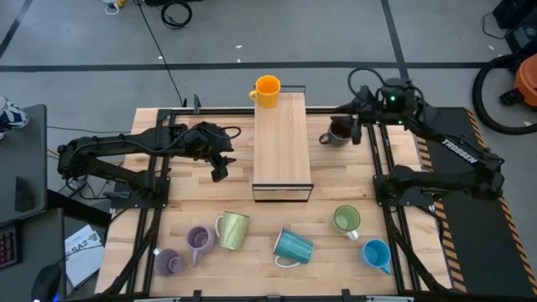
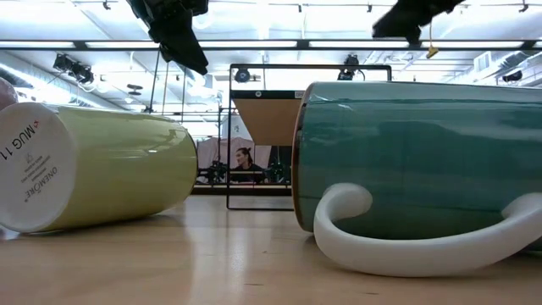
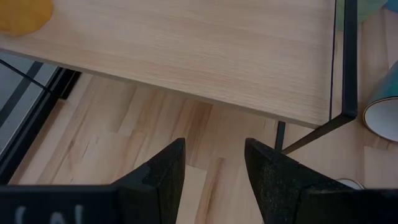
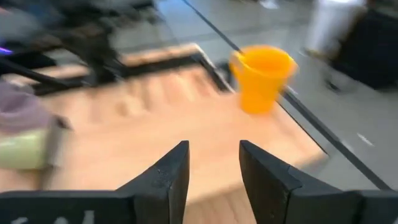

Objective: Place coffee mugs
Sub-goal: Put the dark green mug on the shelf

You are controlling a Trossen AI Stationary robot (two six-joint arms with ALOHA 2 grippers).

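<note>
- Orange mug (image 1: 267,91) stands upright at the far end of the raised wooden shelf (image 1: 282,143).
- Dark grey mug (image 1: 339,132) sits on the bench (image 1: 193,201) right of the shelf — just beside the right gripper (image 1: 359,127), whose fingers are released, empty.
- Left gripper (image 1: 220,170), also released, hovers left of the shelf.
- Six other mugs — several tipped over — lie along the near edge.

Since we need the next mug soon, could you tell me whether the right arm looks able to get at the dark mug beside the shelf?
Probably yes: the right gripper hovers open right beside the dark mug, with nothing between them.
</note>
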